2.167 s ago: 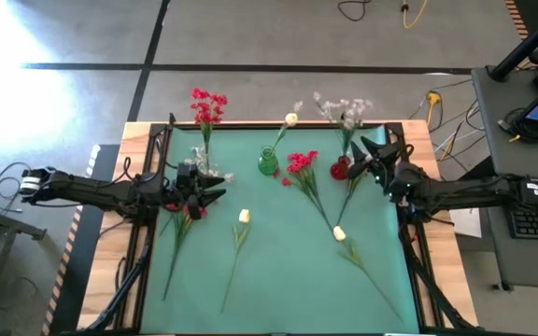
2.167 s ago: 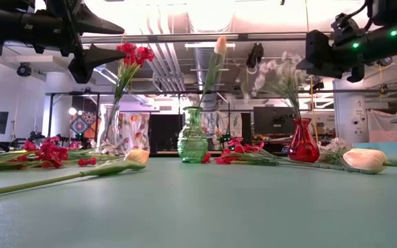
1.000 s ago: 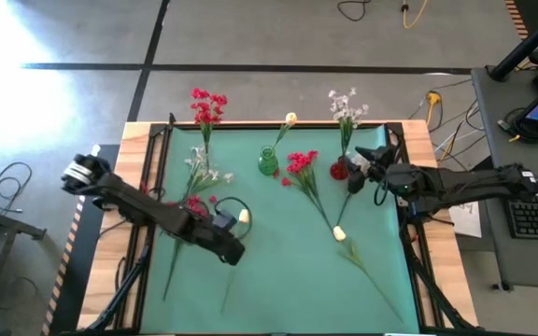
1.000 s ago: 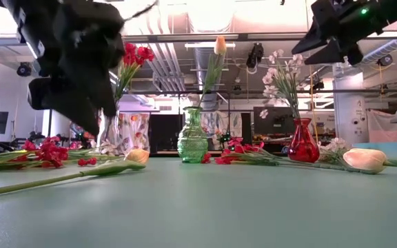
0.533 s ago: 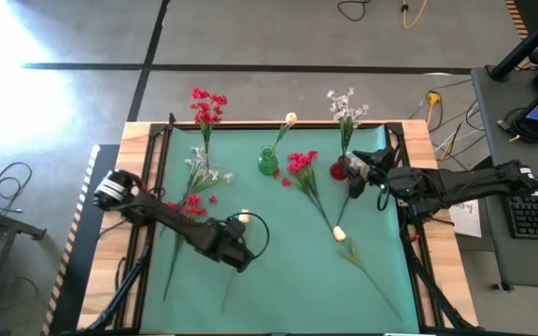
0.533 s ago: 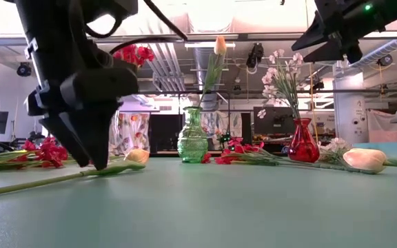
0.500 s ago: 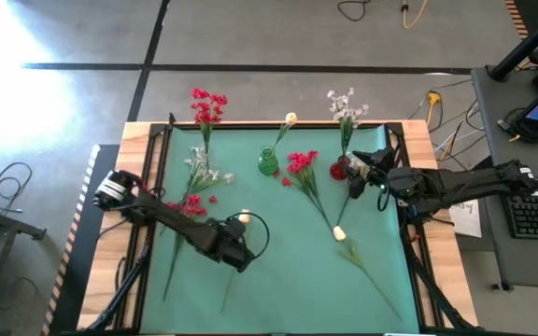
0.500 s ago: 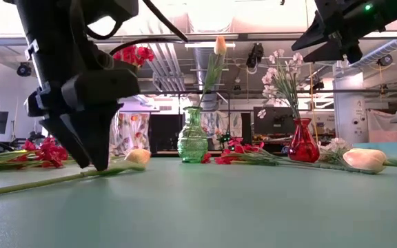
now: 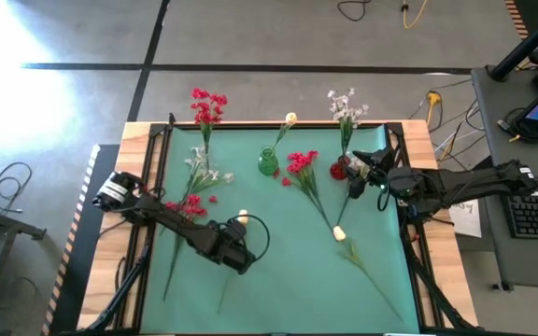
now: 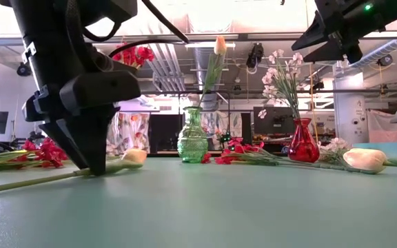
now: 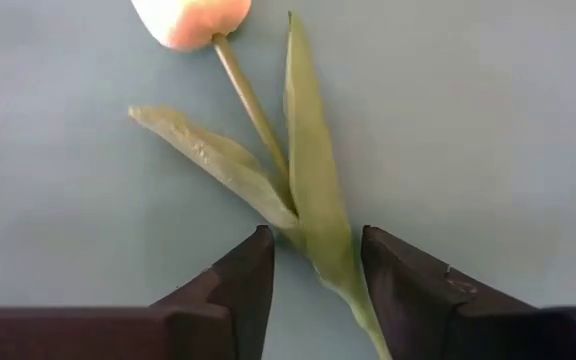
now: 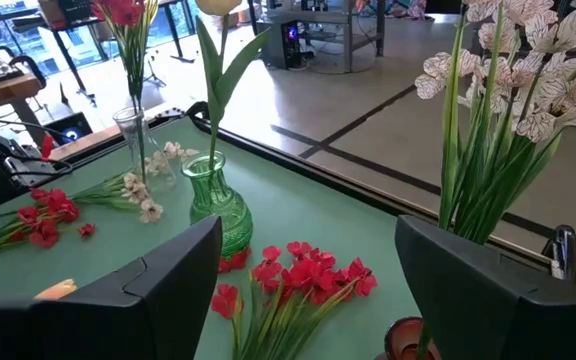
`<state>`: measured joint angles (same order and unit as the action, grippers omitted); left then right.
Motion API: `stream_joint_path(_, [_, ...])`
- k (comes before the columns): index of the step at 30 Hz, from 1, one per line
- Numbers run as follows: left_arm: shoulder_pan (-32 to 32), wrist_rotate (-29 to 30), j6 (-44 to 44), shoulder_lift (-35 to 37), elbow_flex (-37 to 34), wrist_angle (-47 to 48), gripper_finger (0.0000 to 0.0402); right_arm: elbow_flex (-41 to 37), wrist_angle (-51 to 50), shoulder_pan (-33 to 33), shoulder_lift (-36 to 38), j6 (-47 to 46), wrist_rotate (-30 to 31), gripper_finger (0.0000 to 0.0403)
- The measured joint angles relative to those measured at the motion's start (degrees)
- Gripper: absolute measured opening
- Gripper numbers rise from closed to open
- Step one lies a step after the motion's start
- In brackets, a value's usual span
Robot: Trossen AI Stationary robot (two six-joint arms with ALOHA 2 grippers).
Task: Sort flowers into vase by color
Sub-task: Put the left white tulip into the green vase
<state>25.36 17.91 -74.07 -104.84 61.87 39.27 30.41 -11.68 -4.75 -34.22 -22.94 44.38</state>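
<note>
A cream-budded flower lies flat on the green mat, and its stem runs toward the near edge. My left gripper points down over it at table height. Its fingers are open, one on either side of the stem and leaf, just below the bud. My right gripper hangs open in the air beside the red vase, which holds white sprays. The green vase holds a cream flower, and the clear vase holds a red one. My left gripper comes from above, with its fingers across the cream flower's stem. The leaf's lower end runs along the inner side of one finger, and I cannot tell whether they touch. The flower lies flat on the mat.
Loose flowers lie on the mat: red blooms and white sprays at the left, a red bunch at the centre, and a cream bud with a long stem at the right. A black frame edges the table.
My left gripper has come down and toward the near edge, and has tipped to point down at the cream flower. Its fingertips now stand at the mat around the stem, closer together than before. My right gripper has moved sideways and opened wider.
</note>
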Motion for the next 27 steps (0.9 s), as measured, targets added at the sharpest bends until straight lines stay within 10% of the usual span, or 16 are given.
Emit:
stream_joint_path(12, [0.09,0.44,2.70,-0.50,-0.02,0.31,0.0008,-0.01,0.29,-0.03,0.00,-0.02,-1.54,0.0289])
stream_joint_path(27, [-0.01,13.27,21.01,15.57,0.24,-4.80,0.0000,-0.02,3.07,-5.86,0.00,-0.09,-2.62,0.0288])
